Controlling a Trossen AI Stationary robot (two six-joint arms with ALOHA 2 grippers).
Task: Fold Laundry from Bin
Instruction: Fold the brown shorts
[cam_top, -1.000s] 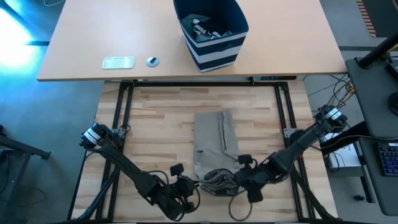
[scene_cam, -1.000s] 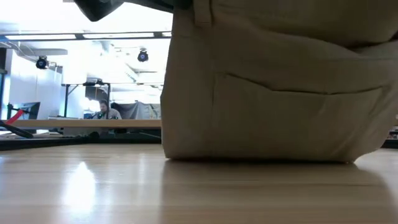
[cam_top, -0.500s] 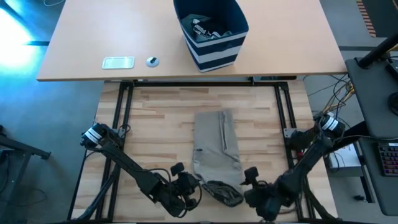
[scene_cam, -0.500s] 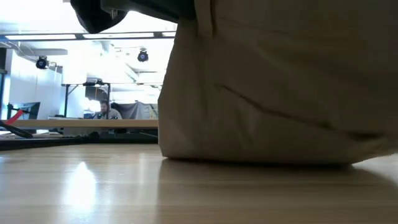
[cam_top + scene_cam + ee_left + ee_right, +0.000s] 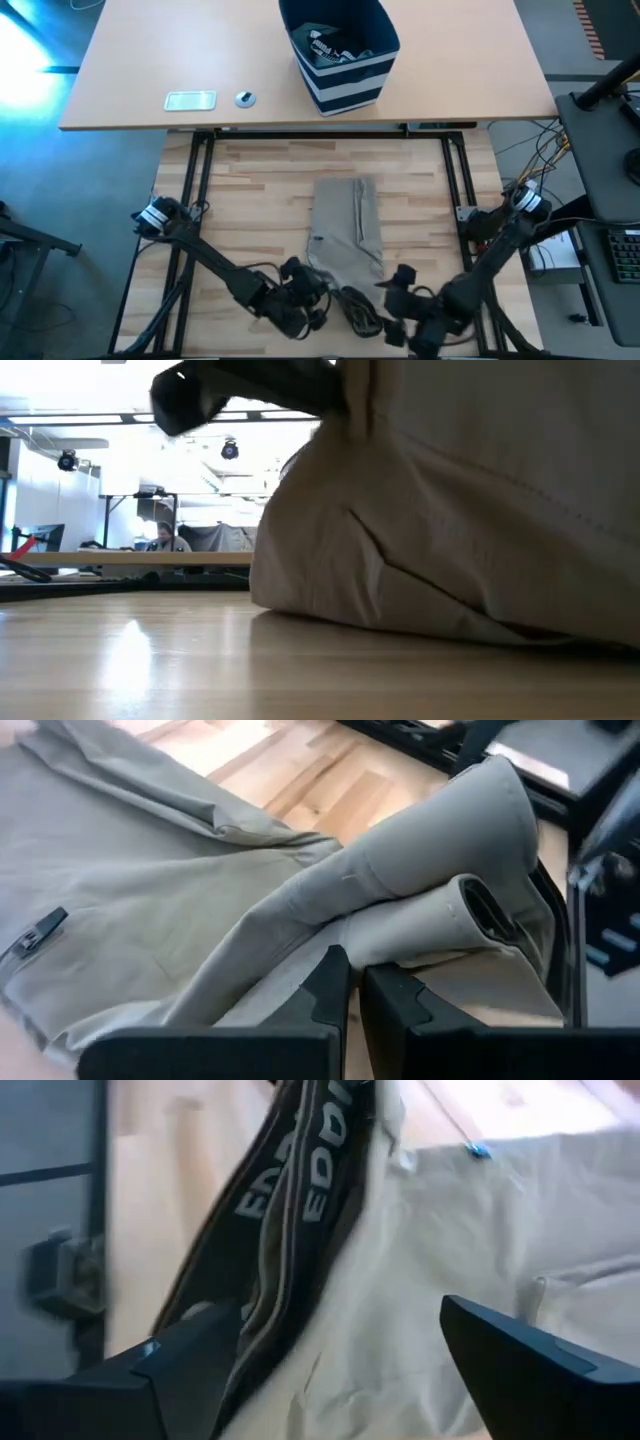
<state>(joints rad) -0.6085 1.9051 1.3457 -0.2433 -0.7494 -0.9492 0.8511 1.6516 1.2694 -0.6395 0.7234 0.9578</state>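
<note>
1. While the beige garment [image 5: 346, 235] lies lengthwise on the slatted wooden desk [image 5: 260, 180], its near end is bunched up between the two arms.
2. At that near end, the left tool [image 5: 322, 303] is clenched on a fold of the beige cloth; the left wrist view shows its two dark fingers [image 5: 325, 995] pressed close together with the rolled fabric [image 5: 420, 880] just beyond them.
3. Just beside the bunched end, on the other side, the right tool [image 5: 392, 322] stands released, its fingers [image 5: 530, 1360] spread wide above the cloth and gripping nothing.
4. Between those spread fingers, the right wrist view shows the garment's dark lettered waistband [image 5: 285, 1190] turned outward.
5. From desk level, the beige pile [image 5: 450, 550] fills most of the low view, with a dark arm [image 5: 240, 390] above it.
6. On the farther tan desk [image 5: 140, 60] stands the striped navy bin [image 5: 345, 75] with more laundry [image 5: 335, 48] inside, well apart from the beige garment.
7. Also on that tan desk, a small white flat device [image 5: 190, 100] rests beside a small round object [image 5: 245, 98].
</note>
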